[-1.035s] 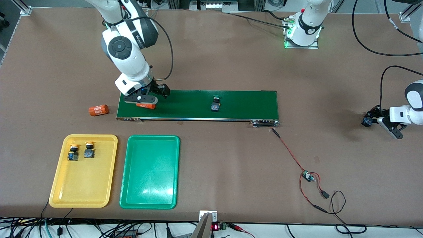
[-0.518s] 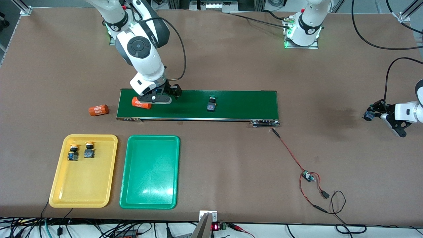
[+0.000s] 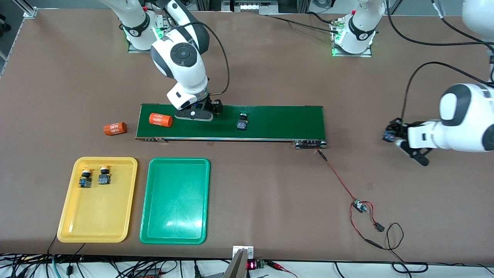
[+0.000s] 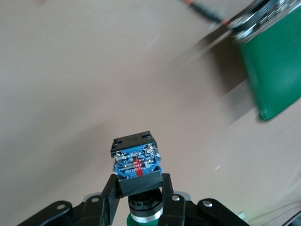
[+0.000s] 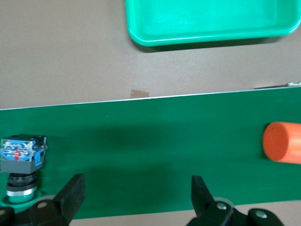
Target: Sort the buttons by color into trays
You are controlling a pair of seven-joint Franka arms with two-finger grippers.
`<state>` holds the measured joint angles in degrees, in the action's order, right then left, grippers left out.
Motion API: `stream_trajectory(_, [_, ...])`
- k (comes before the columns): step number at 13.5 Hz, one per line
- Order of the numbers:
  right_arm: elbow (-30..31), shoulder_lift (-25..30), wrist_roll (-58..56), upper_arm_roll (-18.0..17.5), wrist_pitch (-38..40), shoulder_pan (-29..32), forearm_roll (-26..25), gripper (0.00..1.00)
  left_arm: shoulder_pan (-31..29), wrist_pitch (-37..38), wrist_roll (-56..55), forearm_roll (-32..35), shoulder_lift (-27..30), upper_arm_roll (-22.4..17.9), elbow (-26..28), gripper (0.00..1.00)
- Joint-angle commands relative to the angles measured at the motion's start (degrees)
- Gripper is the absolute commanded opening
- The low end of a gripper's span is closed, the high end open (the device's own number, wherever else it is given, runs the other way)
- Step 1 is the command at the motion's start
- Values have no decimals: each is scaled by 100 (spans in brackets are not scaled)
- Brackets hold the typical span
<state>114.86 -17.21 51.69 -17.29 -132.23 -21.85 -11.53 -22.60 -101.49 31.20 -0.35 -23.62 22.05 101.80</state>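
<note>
My right gripper (image 3: 197, 114), fingers spread wide and empty, hovers over the conveyor belt (image 3: 278, 123); a green button (image 3: 242, 121) lies on the belt beside it, toward the left arm's end. My left gripper (image 3: 393, 136), clamped on a second green button (image 4: 136, 162), hangs over bare table (image 3: 270, 193), well apart from the green tray (image 3: 148, 200).

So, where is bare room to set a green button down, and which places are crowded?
The shallow green plastic tray holds nothing. The shallow yellow plastic tray is bare in its half nearer the front camera; two yellow-capped buttons fill its upper end. The dark green conveyor belt is crowded under the open right gripper.
</note>
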Motion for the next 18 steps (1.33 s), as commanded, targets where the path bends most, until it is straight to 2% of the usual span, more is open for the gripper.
stream_trajectory(1, [-235,-186,367,6,39,-56,-174,100,579,-186,-841,-325,296,-69,244,0])
stream_trajectory(5, [-534,-519,1183,6,48,-311,-534,100,1239,-1389,-1869,-360,375,-69,805,0])
stream_trajectory(9, [-596,-590,1282,15,56,-338,-579,100,1872,-1743,-2898,-492,323,-78,851,0])
stream_trajectory(11, [-596,-590,1282,15,48,-338,-579,100,2005,-1952,-3172,-536,358,-78,964,0])
stream_trajectory(14, [-596,-599,1299,24,48,-338,-579,100,2267,-3206,-3452,-782,708,-69,1919,0])
stream_trajectory(18, [-596,-643,1308,33,48,-329,-587,100,2418,-3246,-3752,-782,902,-61,2133,0])
